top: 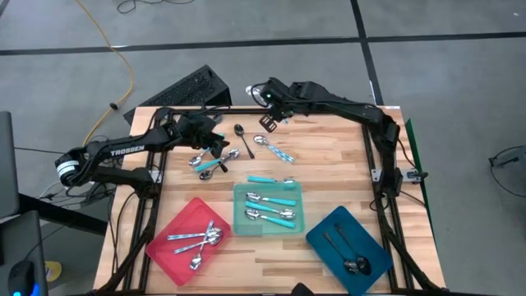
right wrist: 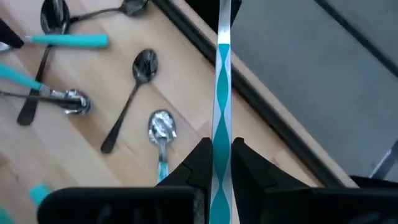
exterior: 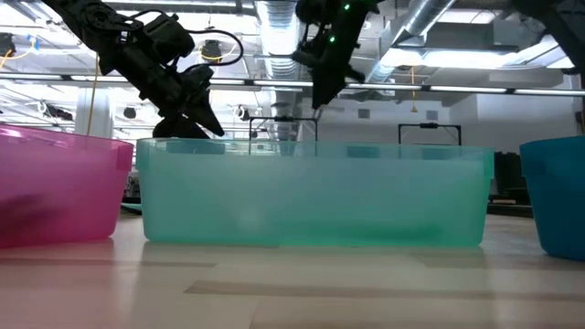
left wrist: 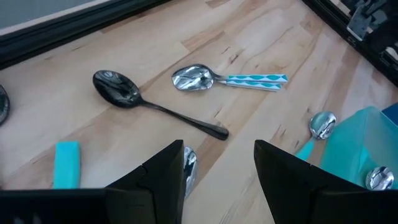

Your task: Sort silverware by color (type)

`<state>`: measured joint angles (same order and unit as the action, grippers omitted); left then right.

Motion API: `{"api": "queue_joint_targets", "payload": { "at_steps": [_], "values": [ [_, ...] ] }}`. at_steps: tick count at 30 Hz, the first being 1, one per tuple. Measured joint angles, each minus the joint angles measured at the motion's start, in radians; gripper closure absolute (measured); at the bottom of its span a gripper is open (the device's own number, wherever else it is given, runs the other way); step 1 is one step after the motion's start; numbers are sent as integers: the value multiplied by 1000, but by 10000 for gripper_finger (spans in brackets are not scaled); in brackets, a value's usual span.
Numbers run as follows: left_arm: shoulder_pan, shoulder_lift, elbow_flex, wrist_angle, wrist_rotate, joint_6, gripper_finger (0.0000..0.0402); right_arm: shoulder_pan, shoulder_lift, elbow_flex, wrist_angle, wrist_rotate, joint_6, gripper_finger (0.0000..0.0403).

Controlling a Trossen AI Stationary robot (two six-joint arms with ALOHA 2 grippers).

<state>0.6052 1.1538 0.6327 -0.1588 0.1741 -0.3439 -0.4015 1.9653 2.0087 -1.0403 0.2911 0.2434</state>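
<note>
My right gripper (right wrist: 219,149) hangs above the table's far edge (top: 269,123), shut on a spoon with a turquoise-and-white patterned handle. The spoon's silver bowl shows beyond the gripper. My left gripper (left wrist: 219,180) stands open over a small pile of spoons (top: 209,160) at the far left. On the wood ahead of it lie a dark spoon (left wrist: 155,102) and another patterned-handle spoon (left wrist: 230,79). A silver bowl (left wrist: 188,167) shows beside one left finger. One turquoise-handled spoon (top: 271,179) lies just beyond the teal tray. My right gripper pinches the patterned handle (right wrist: 219,134) between its two fingers. The handle runs along the fingers and sticks out past their tips. The fingers slant down from the table's far right. The spoon is lifted clear of the table.
Along the near side stand a red tray (top: 168,247) with silver spoons, a teal tray (top: 240,210) with turquoise-handled spoons and a blue tray (top: 374,247) with dark spoons. A black frame rail (right wrist: 186,31) borders the far edge. A black box lies beyond it.
</note>
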Motion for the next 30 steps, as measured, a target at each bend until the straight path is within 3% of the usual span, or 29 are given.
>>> {"api": "queue_joint_targets", "payload": {
  "at_steps": [14,30],
  "values": [
    [0,0,0,38,0,42,220,65,-105,2,111,25,-4,339],
    [0,0,0,61,12,49,220,260,-107,0,29,27,89,339]
  ]
}}
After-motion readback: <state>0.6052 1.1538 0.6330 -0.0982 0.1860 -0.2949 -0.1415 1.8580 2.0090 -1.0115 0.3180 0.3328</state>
